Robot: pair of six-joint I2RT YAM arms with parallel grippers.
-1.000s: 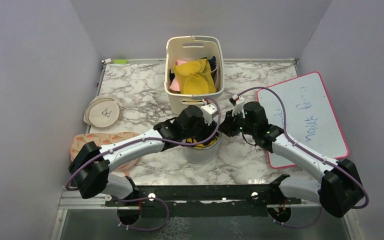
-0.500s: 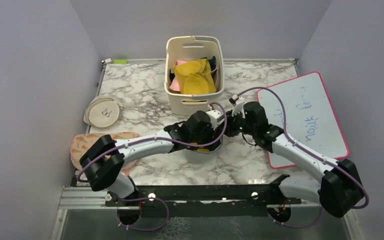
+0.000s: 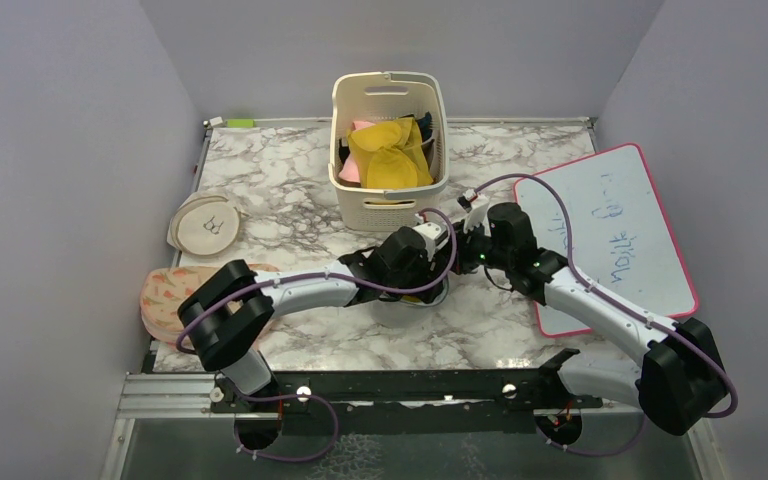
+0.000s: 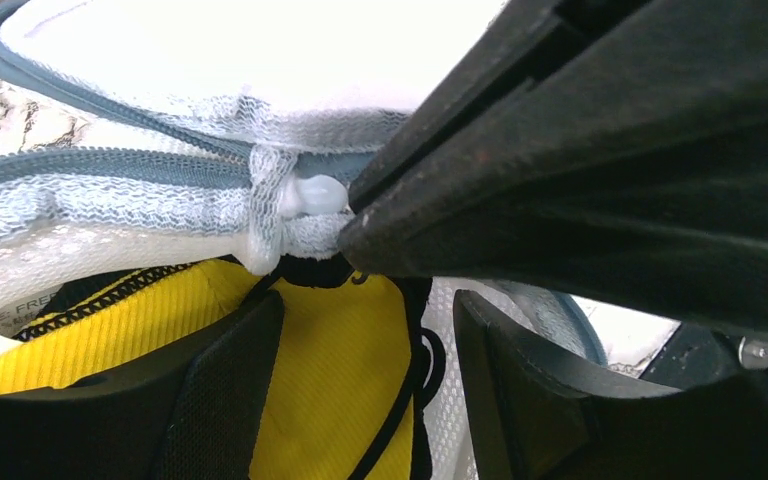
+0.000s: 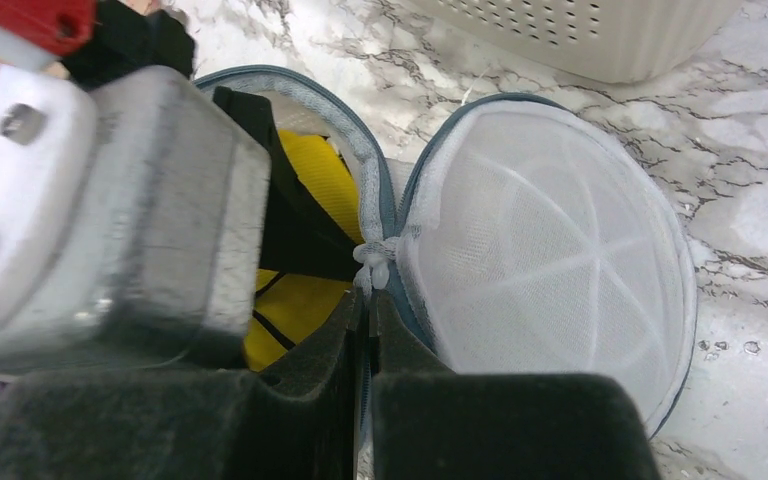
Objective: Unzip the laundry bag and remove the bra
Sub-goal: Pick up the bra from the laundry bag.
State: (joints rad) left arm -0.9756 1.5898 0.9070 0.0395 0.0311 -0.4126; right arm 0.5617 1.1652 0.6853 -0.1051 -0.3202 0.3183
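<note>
White mesh laundry bag, from above: you see it in the middle of the marble table, just in front of the cream basket; both arms cover most of it
Left gripper, from above: it points down into the bag; you cannot tell from here how wide it is
Right gripper, from above: it sits at the bag's right rim, close beside your left one
Left fingers, left wrist view: your two fingers are spread part way inside the open bag and hold nothing
Bra, left wrist view: it lies in the bag between those fingers; you see yellow cloth with black edges and a thin black strap
Zip tab, left wrist view: a small white tab on the grey zip trim; the black tips of your right gripper are pinched on it
Right fingers, right wrist view: pressed tight together, with the tab caught at their tips
Lid, right wrist view: the round mesh lid is flipped open to the right and is held up off the table at its hinge, joined to the bag at the tab
Bag mouth, right wrist view: it is open, yellow shows inside, and a black finger of your left gripper reaches in
</note>
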